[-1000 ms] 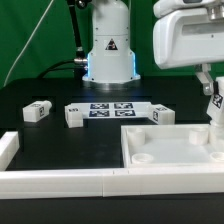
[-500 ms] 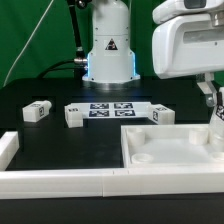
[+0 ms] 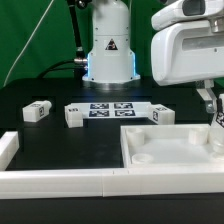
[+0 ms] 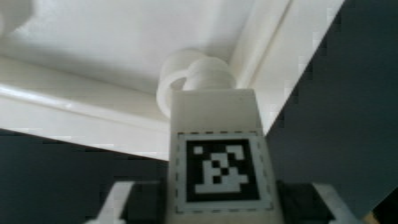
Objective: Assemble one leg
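Observation:
My gripper (image 3: 216,112) is at the exterior view's right edge, shut on a white leg (image 3: 217,126) with a black-and-white tag. It holds the leg upright over the near right corner of the large white panel (image 3: 165,147). In the wrist view the leg (image 4: 217,150) sits between my fingers (image 4: 121,203), and its far end is at a round corner socket (image 4: 201,70) of the panel (image 4: 89,80). I cannot tell whether the leg touches the socket. Three more legs lie on the black table: the first (image 3: 37,111), the second (image 3: 73,116) and the third (image 3: 163,114).
The marker board (image 3: 112,109) lies between the loose legs, in front of the robot base (image 3: 110,50). A low white rail (image 3: 60,181) runs along the table's front, with a short piece (image 3: 8,148) at the exterior view's left.
My gripper has moved down and slightly to the exterior view's right with the leg, closer to the panel's corner. The loose legs and the panel have not moved.

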{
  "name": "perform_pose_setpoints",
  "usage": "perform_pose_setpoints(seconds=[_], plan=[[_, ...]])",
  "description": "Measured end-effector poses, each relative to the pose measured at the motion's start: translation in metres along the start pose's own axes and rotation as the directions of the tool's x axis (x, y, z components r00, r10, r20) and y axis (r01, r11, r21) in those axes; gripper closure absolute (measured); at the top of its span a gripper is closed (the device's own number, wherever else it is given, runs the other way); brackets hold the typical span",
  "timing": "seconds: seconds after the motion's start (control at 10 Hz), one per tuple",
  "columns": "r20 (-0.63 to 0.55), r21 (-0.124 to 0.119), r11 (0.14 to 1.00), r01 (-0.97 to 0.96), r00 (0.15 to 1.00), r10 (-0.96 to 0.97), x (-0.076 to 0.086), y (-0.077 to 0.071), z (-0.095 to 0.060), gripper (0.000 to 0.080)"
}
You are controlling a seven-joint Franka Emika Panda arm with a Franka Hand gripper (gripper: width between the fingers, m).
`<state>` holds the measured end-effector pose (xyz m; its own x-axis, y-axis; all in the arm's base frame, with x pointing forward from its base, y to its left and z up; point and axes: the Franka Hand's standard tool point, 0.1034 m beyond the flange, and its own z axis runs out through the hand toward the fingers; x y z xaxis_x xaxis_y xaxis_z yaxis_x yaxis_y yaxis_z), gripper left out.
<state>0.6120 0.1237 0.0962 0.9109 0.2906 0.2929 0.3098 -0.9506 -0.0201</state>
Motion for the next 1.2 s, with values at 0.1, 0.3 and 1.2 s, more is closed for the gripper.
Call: perform_pose_setpoints(seconds=[0.1,0.3,1.2], plan=[[0.0,0.0,1.0,0.0,1.0,0.0,0.0,-0.0001,0.0,0.0508],[0.0,0.0,1.0,0.0,1.0,0.0,0.0,-0.0001,0.0,0.0508],[-0.107,-0.014,1.0,-0.004,0.994,0.002,0.0088,0.0028,0.0035,0.0508]])
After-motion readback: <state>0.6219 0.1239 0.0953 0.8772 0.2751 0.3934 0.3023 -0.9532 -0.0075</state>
